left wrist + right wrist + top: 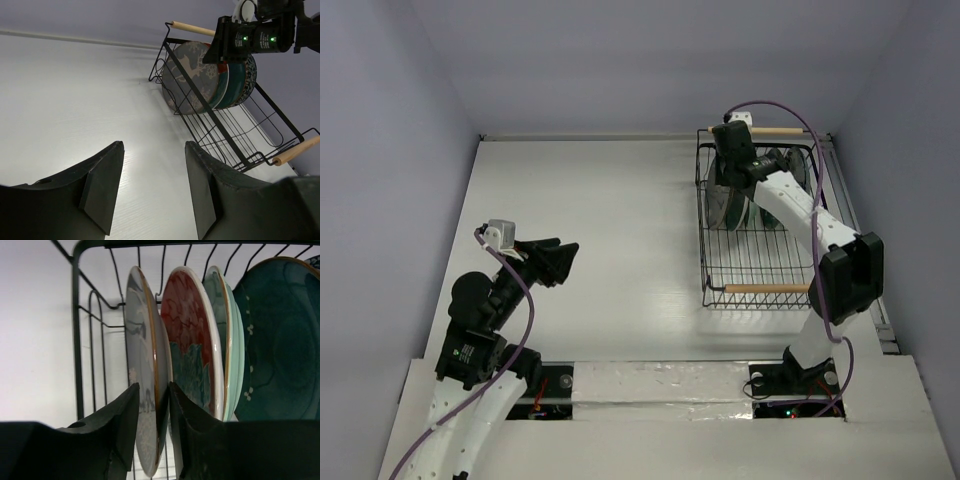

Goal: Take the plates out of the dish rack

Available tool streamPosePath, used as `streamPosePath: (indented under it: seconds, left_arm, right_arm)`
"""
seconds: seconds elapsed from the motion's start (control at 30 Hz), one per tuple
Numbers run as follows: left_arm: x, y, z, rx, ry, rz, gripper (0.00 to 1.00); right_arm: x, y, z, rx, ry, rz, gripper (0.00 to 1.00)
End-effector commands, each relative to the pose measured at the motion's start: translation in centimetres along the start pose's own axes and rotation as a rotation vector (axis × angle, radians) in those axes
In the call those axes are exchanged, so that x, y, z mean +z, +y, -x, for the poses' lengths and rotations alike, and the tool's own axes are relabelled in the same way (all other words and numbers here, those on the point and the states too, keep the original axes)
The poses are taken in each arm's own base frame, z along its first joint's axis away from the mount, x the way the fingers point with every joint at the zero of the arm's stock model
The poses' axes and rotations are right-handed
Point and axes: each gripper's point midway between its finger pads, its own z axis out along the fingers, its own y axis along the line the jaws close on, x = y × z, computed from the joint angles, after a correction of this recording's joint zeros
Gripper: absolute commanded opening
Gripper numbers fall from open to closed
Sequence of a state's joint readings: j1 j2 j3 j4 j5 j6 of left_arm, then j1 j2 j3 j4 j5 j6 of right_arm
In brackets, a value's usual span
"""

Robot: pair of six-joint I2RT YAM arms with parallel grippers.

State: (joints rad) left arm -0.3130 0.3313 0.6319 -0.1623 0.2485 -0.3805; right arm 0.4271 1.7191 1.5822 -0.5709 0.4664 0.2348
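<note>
Jaws of the left gripper [152,150] hang released and empty over the table's [620,220] near-left part, while the right gripper [154,390], at the rack's [75,315] far end by the far-right corner, pinches the grey plate's [145,330] rim, so lift straight up, clear of the next plate [187,330] just beside.

Five round ceramic plates [192,75] stand on edge at the far end of the rack: one grey plate with a white motif [142,365], one white-rimmed plate with a red and teal pattern [187,340], one pale mint plate with a dark rim [228,340], one glossy dark teal plate [280,340] and one dark-and-white patterned plate. One rectangular black wire dish rack [703,230] sits at the far right corner of the one white table [600,220]. It has two light wooden rod handles — the far handle [785,130] and the near handle [767,288]. Two white-and-black robot arms are bolted at the table's near edge — the left arm [470,300] and the right arm [800,205].
</note>
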Motion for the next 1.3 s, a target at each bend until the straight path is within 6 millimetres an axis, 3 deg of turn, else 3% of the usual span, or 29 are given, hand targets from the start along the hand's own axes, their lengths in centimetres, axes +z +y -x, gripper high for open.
streamPosePath:
  seconds: [0.0, 0.13, 0.2, 0.37, 0.5, 0.73, 1.0, 1.13, 1.2, 1.27]
  left_arm:
    - [-0.3, -0.9, 1.7, 0.011, -0.057, -0.027, 0.49]
    - [-0.4, -1.0, 1.8, 0.014, -0.062, -0.031, 0.48]
    - [-0.4, -1.0, 1.8, 0.014, -0.061, -0.032, 0.48]
    - [-0.4, -1.1, 1.8, 0.015, -0.063, -0.035, 0.48]
    - [-0.5, -1.1, 1.8, 0.014, -0.064, -0.037, 0.48]
    - [-0.5, -1.0, 1.9, 0.015, -0.068, -0.032, 0.48]
    - [-0.5, -0.7, 1.9, 0.009, -0.071, -0.012, 0.48]
    - [-0.5, -0.4, 2.1, 0.003, -0.077, 0.007, 0.48]
    - [-0.6, -0.3, 2.0, 0.002, -0.076, 0.011, 0.48]
    - [-0.6, -0.2, 2.1, 0.0, -0.078, 0.019, 0.48]
  right_arm:
    - [0.1, -0.4, 1.4, -0.01, -0.03, -0.053, 0.35]
    - [1.0, -1.2, 1.2, -0.036, -0.02, -0.124, 0.32]
    - [1.2, -1.5, 1.4, -0.043, -0.028, -0.149, 0.23]
    - [0.2, -1.5, 2.7, -0.06, -0.058, -0.177, 0.01]
    - [-1.4, -1.9, 4.4, -0.082, -0.105, -0.228, 0.0]
    - [-7.3, -2.3, 9.3, -0.076, -0.253, -0.286, 0.0]
    - [-17.7, -4.6, 14.1, 0.061, -0.449, -0.241, 0.0]
    - [-20.7, -2.9, 14.7, 0.095, -0.508, -0.155, 0.0]
    - [-21.3, -0.3, 14.8, 0.11, -0.525, -0.062, 0.0]
    - [-20.7, 3.4, 14.5, 0.12, -0.513, 0.095, 0.0]
